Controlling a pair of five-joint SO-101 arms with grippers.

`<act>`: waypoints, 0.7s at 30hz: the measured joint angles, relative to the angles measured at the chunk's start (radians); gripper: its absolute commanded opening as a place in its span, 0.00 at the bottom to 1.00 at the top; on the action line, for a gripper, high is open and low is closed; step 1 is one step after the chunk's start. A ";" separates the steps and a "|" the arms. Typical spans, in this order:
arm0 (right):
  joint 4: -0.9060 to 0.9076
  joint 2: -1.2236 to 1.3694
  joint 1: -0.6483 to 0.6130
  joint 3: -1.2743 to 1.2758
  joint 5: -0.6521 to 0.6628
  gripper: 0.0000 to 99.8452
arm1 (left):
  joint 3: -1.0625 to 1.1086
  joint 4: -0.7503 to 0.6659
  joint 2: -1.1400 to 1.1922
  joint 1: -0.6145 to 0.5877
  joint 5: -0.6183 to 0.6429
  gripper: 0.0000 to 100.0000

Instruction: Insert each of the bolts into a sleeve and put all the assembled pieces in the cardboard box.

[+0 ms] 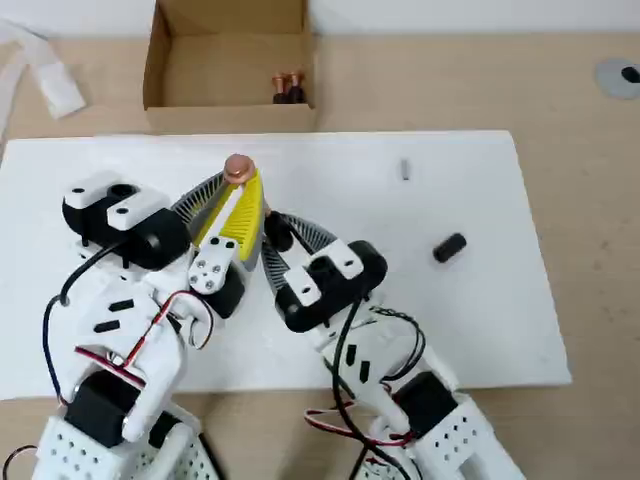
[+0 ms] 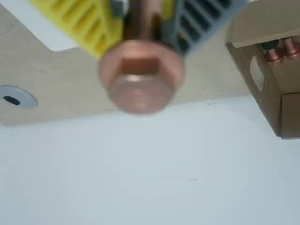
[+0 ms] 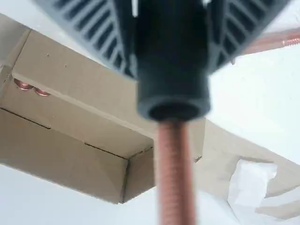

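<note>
My left gripper (image 2: pixel 140 21) is clamped on a copper bolt (image 2: pixel 140 77). Yellow finger one side, grey finger the other, hex head sticking out past the tips. From the high view that bolt sits over the far-left part of the white board (image 1: pixel 480 320), just near of the cardboard box (image 1: pixel 155 70).

My right gripper (image 3: pixel 171 42) is closed tight on a black sleeve (image 3: pixel 172 89), dark ribbed fingers either side. A copper threaded shaft (image 3: pixel 176 173) runs out of the sleeve's open end. I cannot tell if that shaft belongs to the bolt in the left gripper. A second copper threaded length (image 3: pixel 276 42) shows just beside the right fingers; I cannot tell what it is part of. Both grippers are close together in the high view, right one just right and near of the left.

The cardboard box is on the tan table at the far edge, touching or just beside the board's far side, open top. Two assembled pieces (image 1: pixel 288 88) lie in its near-right corner, copper heads up.

A loose sleeve (image 1: pixel 450 247) lies on the board to the right, well apart from the arms. A small grey piece (image 1: pixel 404 170) lies far of it, too small to tell. White crumpled paper (image 1: pixel 50 85) sits far left of the box, and a round grommet (image 1: pixel 618 76) is in the table at far right.
</note>
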 measured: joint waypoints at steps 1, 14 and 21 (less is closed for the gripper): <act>-0.003 0.000 0.000 0.000 0.000 0.01 | 0.000 0.000 0.000 0.000 0.000 0.01; -0.080 0.002 0.000 0.041 0.000 0.01 | 0.005 0.021 -0.008 0.005 0.058 0.01; -0.092 0.000 -0.003 0.043 -0.002 0.01 | 0.008 0.034 0.000 0.023 0.064 0.01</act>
